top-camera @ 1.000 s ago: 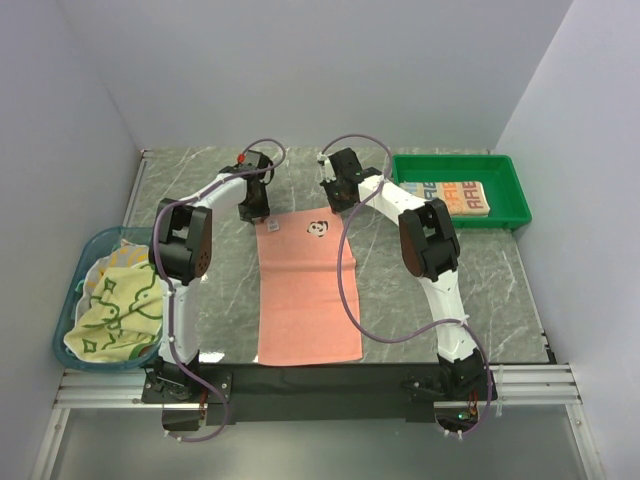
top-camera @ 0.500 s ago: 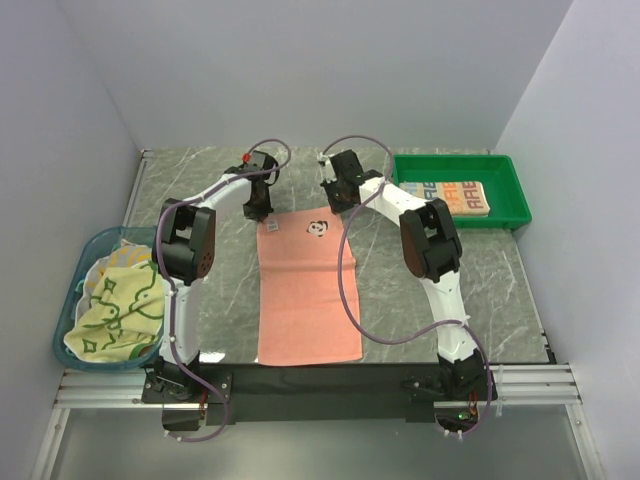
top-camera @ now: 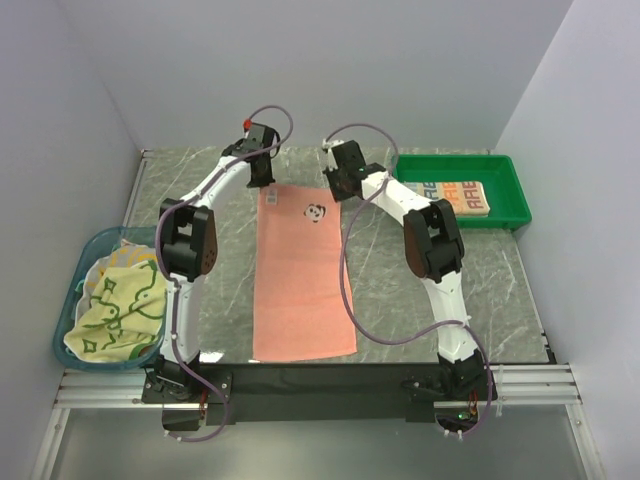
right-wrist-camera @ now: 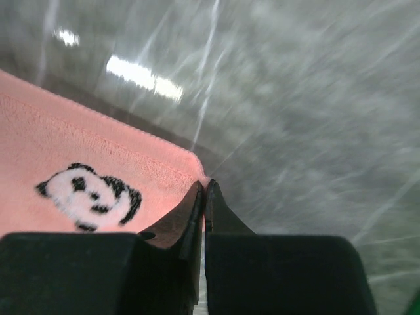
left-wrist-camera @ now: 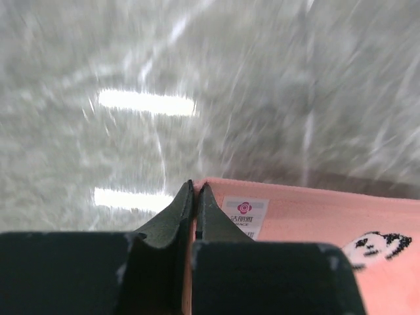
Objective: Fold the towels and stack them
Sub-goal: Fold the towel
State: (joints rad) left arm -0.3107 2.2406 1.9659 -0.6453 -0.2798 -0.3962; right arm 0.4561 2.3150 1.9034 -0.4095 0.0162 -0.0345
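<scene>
The salmon-pink terry towel (top-camera: 305, 290) lies spread flat and lengthwise on the grey marbled worktop (top-camera: 480, 280), between the two arms, with its panda emblem (top-camera: 314, 212) at the far end. The left tool (left-wrist-camera: 194, 190) is closed down to a slit on the far left corner, just beside the sewn-in white label (left-wrist-camera: 244, 214). The right tool (right-wrist-camera: 204, 189) is likewise closed on the far right corner, near the panda.

Treat the cloth as light, soft and limp. It has no stiffness of its own, so any part you do not hold will sag and drag. The pile should give fair friction, but each pinch sits at the very tip of a corner (a thin bite, judging by the wrist views), so a sharp pull may slip it free. Keep both corners level and the far edge taut between them when you move.

The folded cream lettered towel (top-camera: 455, 197) lies in the green plastic tray (top-camera: 512, 200). The yellow-and-green frog towel (top-camera: 115, 305) is heaped in the blue basket (top-camera: 62, 330).
</scene>
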